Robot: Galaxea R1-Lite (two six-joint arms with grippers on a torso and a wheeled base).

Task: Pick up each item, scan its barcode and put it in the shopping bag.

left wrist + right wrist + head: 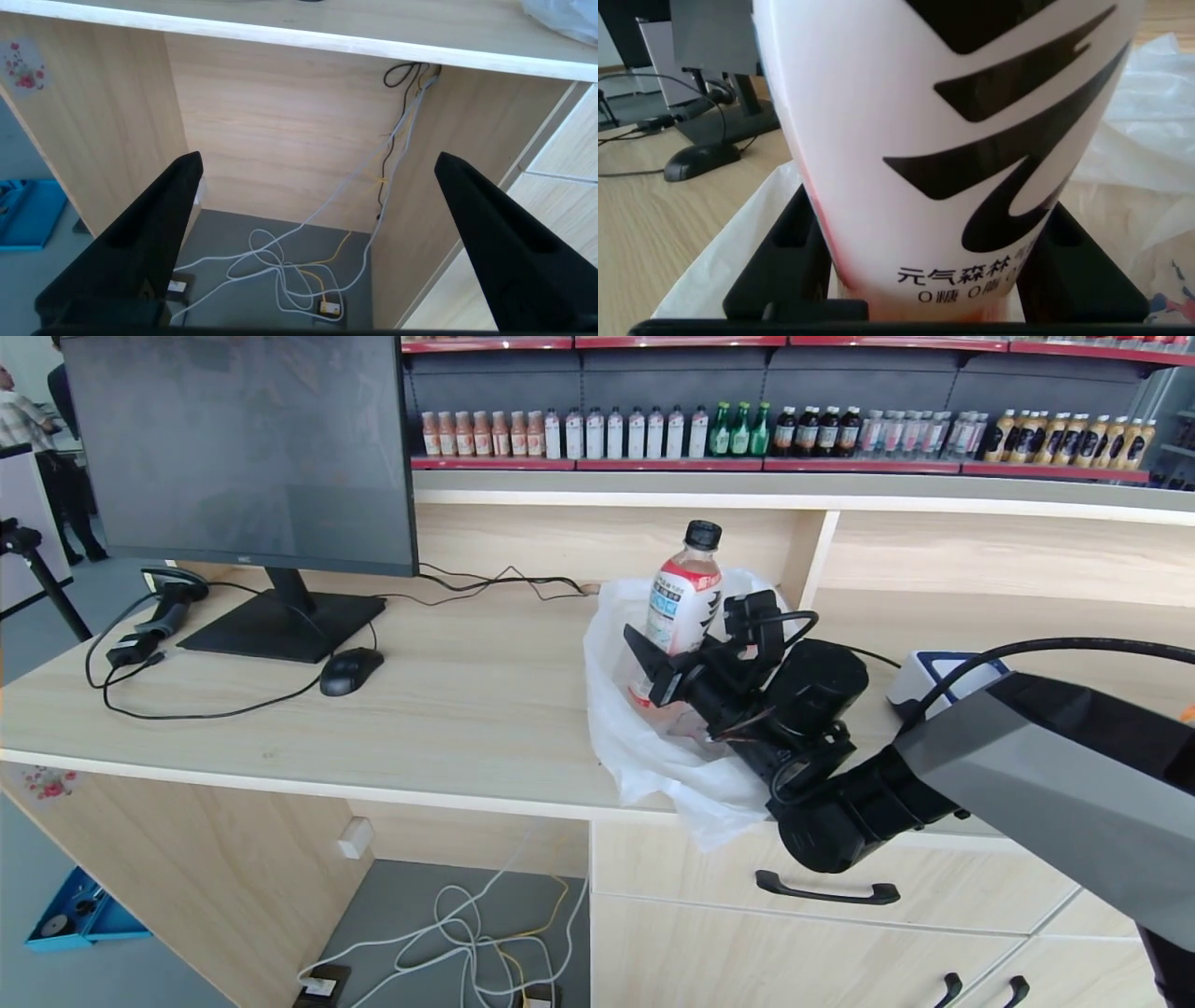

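A pale pink drink bottle (686,593) with a black cap and a white label stands almost upright, its lower end inside the mouth of the white plastic shopping bag (635,747) on the counter. My right gripper (691,649) is shut on the bottle's lower body. The right wrist view looks up the bottle (952,140) from close by, with a black finger on each side and the bag (1148,121) behind it. My left gripper (318,163) hangs open and holds nothing, below the counter's front edge, facing the knee space.
A handheld barcode scanner (173,593) lies at the counter's far left, beside a monitor (243,448) and a black mouse (351,670). A white and blue device (943,677) sits right of the bag. Cables (299,271) trail on the floor under the counter. Drawers (826,891) are below the bag.
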